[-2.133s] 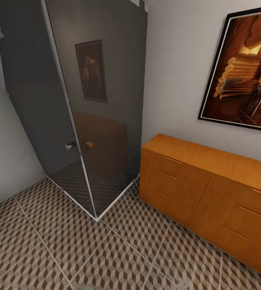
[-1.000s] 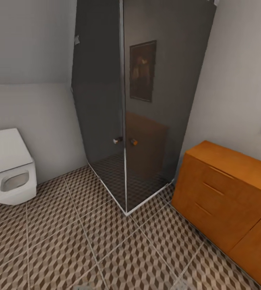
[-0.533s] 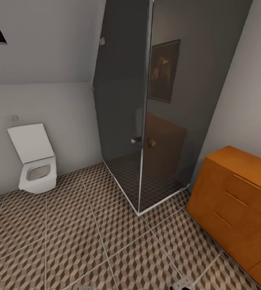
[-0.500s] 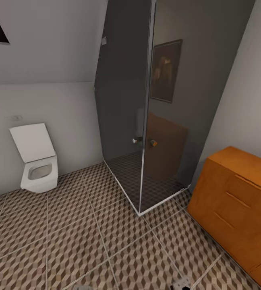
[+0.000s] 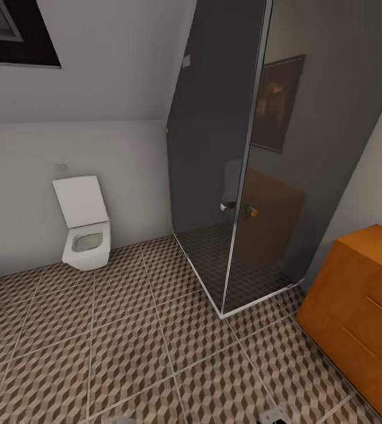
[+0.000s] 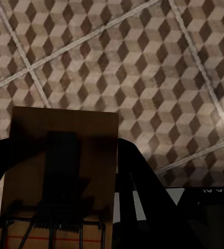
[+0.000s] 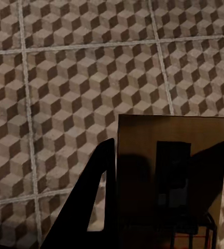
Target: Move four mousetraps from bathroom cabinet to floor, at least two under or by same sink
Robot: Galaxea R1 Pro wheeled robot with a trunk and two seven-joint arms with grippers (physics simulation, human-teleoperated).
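Here, a mousetrap (image 6: 57,181) sits clamped in the left end effector (image 6: 60,207), its dark fingers (image 6: 143,192) pressing the flat brown slab from both sides; the coiled grey spring and wire bar show across the near end of the slab. The right end effector (image 7: 166,207) is likewise closed on a second mousetrap (image 7: 171,179), black fingers (image 7: 94,199) flanking the wood, with thin wire just visible at its near edge. Both traps hang above the bathroom floor (image 5: 132,347), whose square tiles carry a brown, beige and white cube print split by pale grout lines. I cannot tell how high above the tiles they are held.

Further out, at the right side of the head view, the end of the orange-brown cabinet (image 5: 362,306) stands against the wall, its drawer fronts shut with slim recessed handles. Just beside it rises a smoked-glass shower enclosure (image 5: 238,165) with a metal corner post and a small knob on the door; the glass reflects a framed picture and the cabinet. Well apart from that, against the pale far wall, a white squarish toilet (image 5: 86,235) sits with its lid raised. A dark window frame (image 5: 14,35) cuts the upper corner above it.
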